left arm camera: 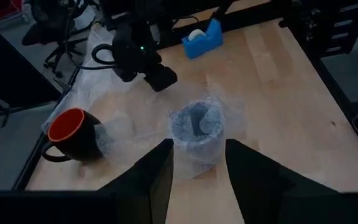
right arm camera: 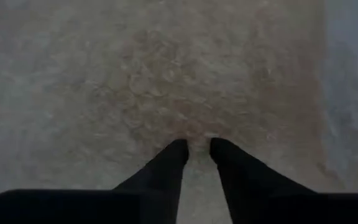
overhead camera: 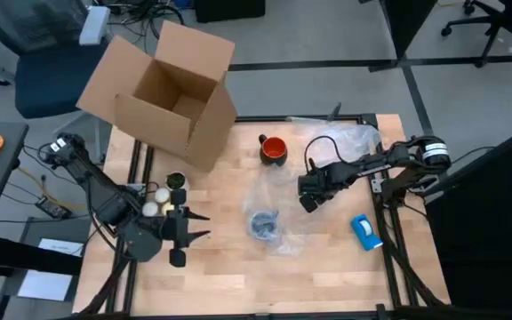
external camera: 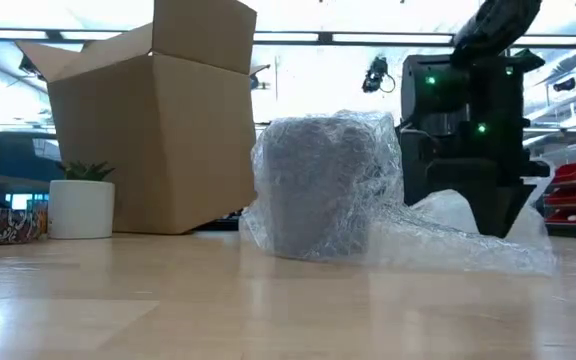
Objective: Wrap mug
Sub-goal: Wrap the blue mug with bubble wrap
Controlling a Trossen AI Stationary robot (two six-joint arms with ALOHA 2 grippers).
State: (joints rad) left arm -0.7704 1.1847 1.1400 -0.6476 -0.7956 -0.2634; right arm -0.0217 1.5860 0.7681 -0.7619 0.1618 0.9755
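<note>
We judge the wrap not yet begun on the mug (overhead camera: 274,149): our right gripper (overhead camera: 309,197), jaws nearly clenched, is over the bubble wrap (overhead camera: 349,142), left gripper (overhead camera: 194,226) released; next, draw the sheet over.

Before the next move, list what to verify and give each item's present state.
1. Mug upright, opening up: ok.
2. Mug wrapped: not ok. It stands bare at the edge of the bubble wrap sheet.
3. Left gripper open and empty: ok. It points toward a grey wrapped object, not the mug.
4. Right gripper over the bubble wrap sheet: ok. Whether it has hold of the wrap: cannot tell.
5. Tape dispenser on the table beside the right arm: ok.
</note>
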